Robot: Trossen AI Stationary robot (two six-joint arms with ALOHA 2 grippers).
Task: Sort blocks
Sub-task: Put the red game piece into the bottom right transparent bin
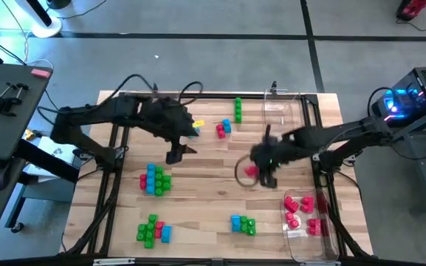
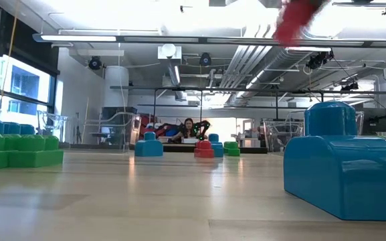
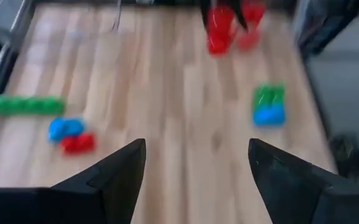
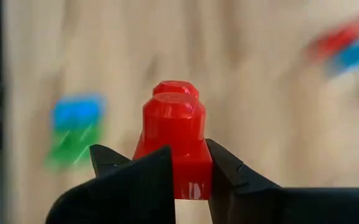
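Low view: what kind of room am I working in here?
Probably an open robotics lab or workshop: exposed ceiling ducts, metal-framed rigs behind the wooden table, and a person seated at another station.

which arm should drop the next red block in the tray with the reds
Right: its gripper is shut on a red block near the tray of reds. The left gripper is open, empty and farther away.

Wooden table (image 1: 205, 185) – clear trays (image 1: 312, 236) along right edge; person (image 2: 190, 127) seated far back in room.
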